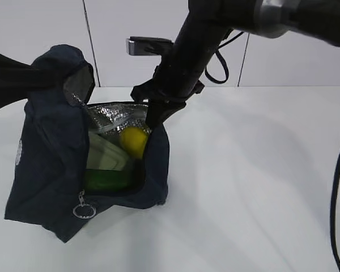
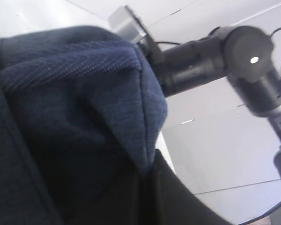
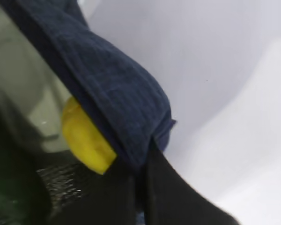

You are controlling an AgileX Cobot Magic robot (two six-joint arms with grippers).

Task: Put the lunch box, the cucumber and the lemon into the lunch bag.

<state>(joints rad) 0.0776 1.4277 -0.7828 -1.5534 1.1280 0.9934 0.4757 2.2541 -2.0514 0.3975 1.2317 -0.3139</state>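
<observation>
While the lunch bag (image 1: 51, 170) stands on the white worktop (image 1: 260, 181) with its mouth open toward the camera, the left pincer (image 1: 68, 79) is clamped on its upper left flap and the right pincer (image 1: 154, 120) pinches the right rim. Inside, the lemon (image 1: 134, 140) sits upper right, the lunch box (image 1: 105, 156) leans lid-outward, and the cucumber (image 1: 106, 179) lies crosswise along the front.

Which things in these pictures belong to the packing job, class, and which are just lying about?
Job: lunch bag, lunch box, cucumber, lemon, left gripper, right gripper.
Lying about: nothing besides the white table.
</observation>
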